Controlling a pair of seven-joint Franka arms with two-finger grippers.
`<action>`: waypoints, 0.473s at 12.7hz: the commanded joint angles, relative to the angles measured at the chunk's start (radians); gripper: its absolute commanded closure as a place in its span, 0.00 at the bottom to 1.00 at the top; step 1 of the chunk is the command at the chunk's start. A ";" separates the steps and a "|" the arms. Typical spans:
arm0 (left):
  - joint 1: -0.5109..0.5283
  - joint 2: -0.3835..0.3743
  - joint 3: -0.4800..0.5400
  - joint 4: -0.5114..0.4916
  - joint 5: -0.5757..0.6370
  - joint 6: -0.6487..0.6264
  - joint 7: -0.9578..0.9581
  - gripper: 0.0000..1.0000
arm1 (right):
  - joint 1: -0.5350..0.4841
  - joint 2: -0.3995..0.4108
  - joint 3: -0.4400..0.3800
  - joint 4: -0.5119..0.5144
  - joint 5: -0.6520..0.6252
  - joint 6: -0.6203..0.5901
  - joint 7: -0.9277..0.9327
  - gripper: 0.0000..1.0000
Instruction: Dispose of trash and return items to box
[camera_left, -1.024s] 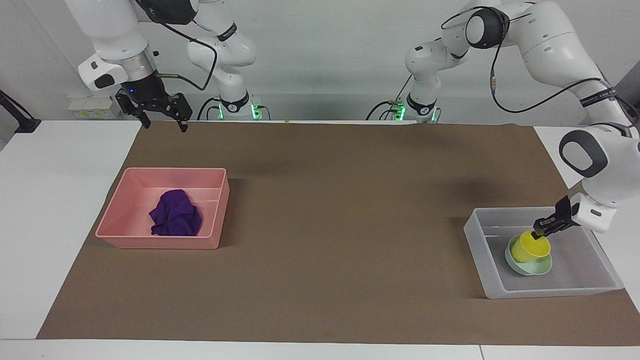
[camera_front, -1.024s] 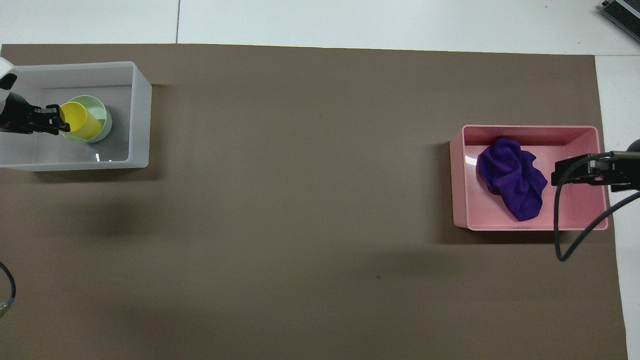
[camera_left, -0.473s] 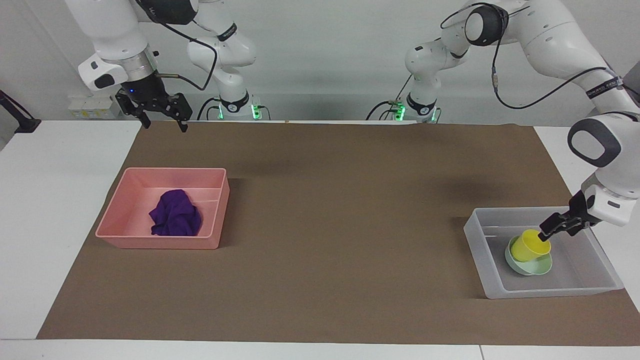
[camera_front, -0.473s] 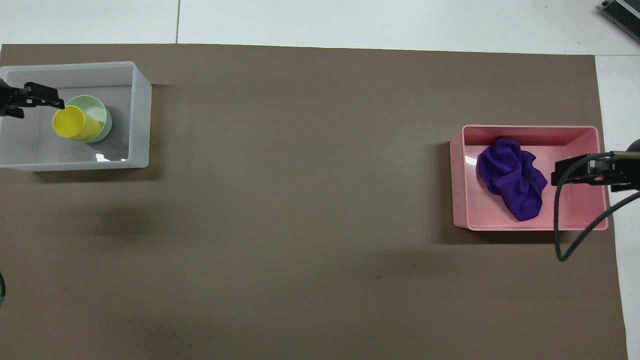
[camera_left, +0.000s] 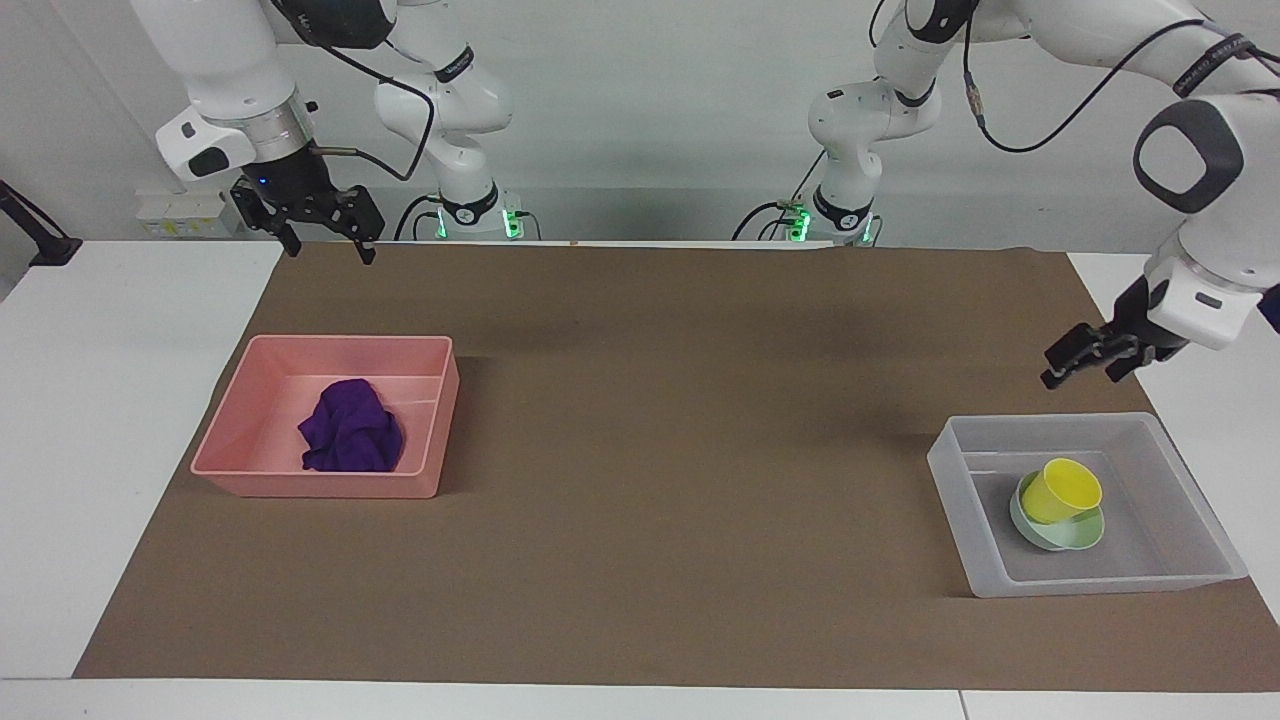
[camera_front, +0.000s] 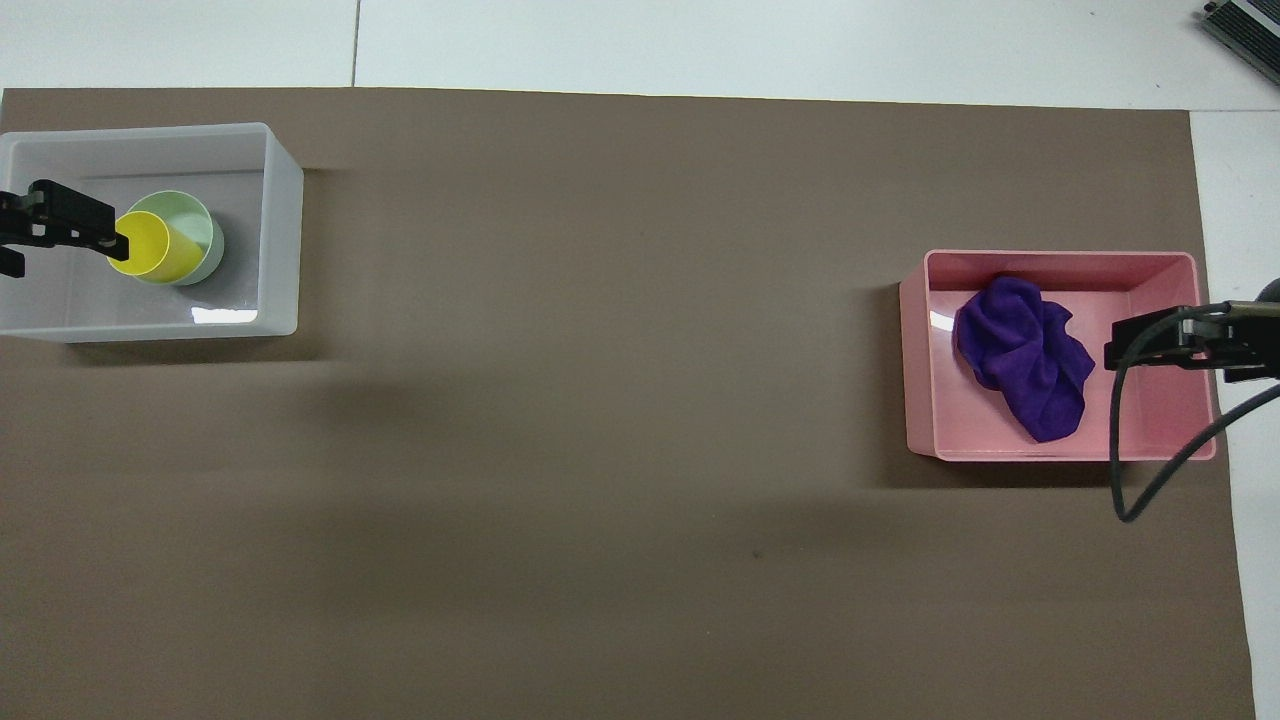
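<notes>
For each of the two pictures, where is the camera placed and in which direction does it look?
Facing view: high, across the table, looking at the robots; both arms show, left gripper above the grey tray, right gripper at the mat's edge.
Overhead view: above the robots' end, looking steeply down; only gripper tips show, left gripper, right gripper.
Shared: grey tray holding yellow cup in green bowl; pink tray with purple rag.

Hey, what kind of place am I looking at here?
Probably a robotics lab bench: two white robot arms stand at a white table covered by a brown paper mat, with only a pink plastic tray and a translucent grey-white plastic tray on it.
</notes>
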 joint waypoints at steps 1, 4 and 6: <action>-0.087 -0.010 0.019 -0.017 0.138 -0.034 -0.043 0.00 | 0.001 -0.005 -0.001 0.008 -0.002 0.000 -0.016 0.00; -0.092 -0.096 0.009 -0.055 0.112 -0.098 -0.047 0.00 | 0.000 -0.007 -0.001 0.005 0.000 -0.004 -0.020 0.00; -0.099 -0.218 0.028 -0.227 0.059 0.005 -0.052 0.00 | -0.002 -0.004 -0.003 0.012 0.009 -0.024 -0.028 0.00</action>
